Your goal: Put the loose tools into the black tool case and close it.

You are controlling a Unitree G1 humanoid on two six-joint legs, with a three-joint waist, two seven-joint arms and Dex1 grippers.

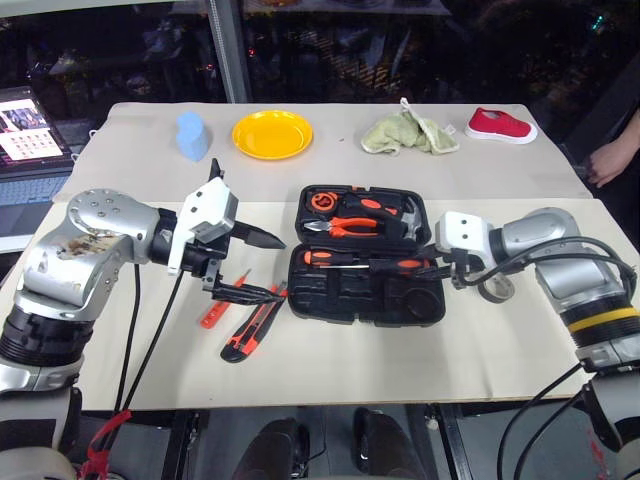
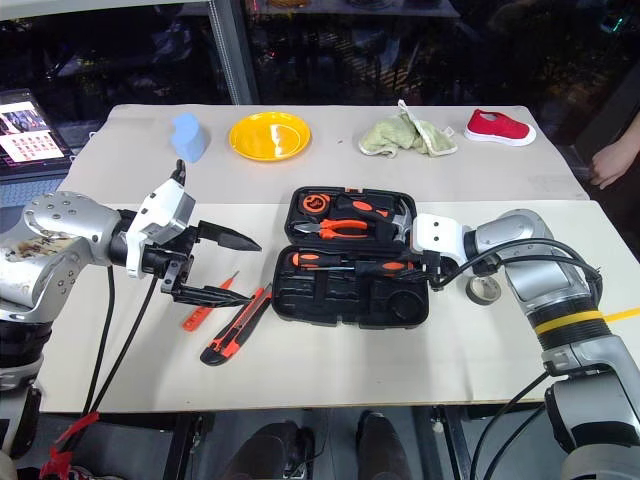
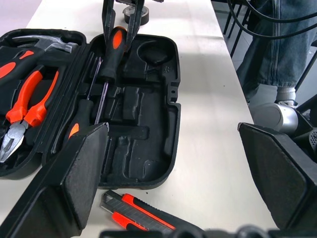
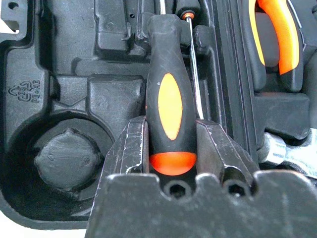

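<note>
Fingers of the right hand (image 4: 171, 163) clamp a black-and-orange screwdriver (image 4: 168, 99), its handle lying in the front half of the open case (image 1: 400, 305). A second screwdriver (image 1: 340, 258) lies in that half too; pliers (image 1: 345, 227) and hammer (image 1: 405, 208) fill the lid. Left of the case, the left hand (image 1: 262, 266) hangs wide open, holding nothing, above the knife (image 1: 252, 332) and slim orange screwdriver (image 1: 215, 313) on the bench (image 1: 400, 365). Tape (image 1: 496, 289) sits right of the case.
</note>
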